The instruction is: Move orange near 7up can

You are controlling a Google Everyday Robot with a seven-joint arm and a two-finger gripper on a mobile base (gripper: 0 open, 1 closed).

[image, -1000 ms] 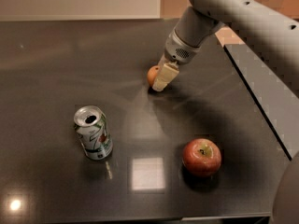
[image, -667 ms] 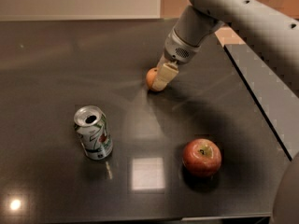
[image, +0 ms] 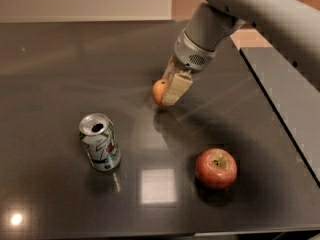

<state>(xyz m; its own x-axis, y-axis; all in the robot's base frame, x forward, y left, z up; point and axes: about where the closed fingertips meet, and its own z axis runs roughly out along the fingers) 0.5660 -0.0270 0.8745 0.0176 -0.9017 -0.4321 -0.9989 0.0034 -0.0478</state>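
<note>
The gripper (image: 168, 97) is low over the middle of the dark tabletop (image: 55, 69), reaching down from the grey arm (image: 260, 9) that enters from the upper right. Its 2 cream fingers (image: 178, 87) are closed around the orange (image: 158, 91): 1 finger lies across the fruit's right side, and the other is mostly hidden behind it. The orange shows only as a rounded sliver to the left of that front finger, at or just above the tabletop, with a dark shadow under it.

The 7up can (image: 100, 143) stands upright to the lower left, well apart from the orange, its open silver top facing up. A red apple (image: 216, 168) sits to the lower right, clear of both the gripper and the can. A pale square of reflected light lies on the tabletop between can and apple.
</note>
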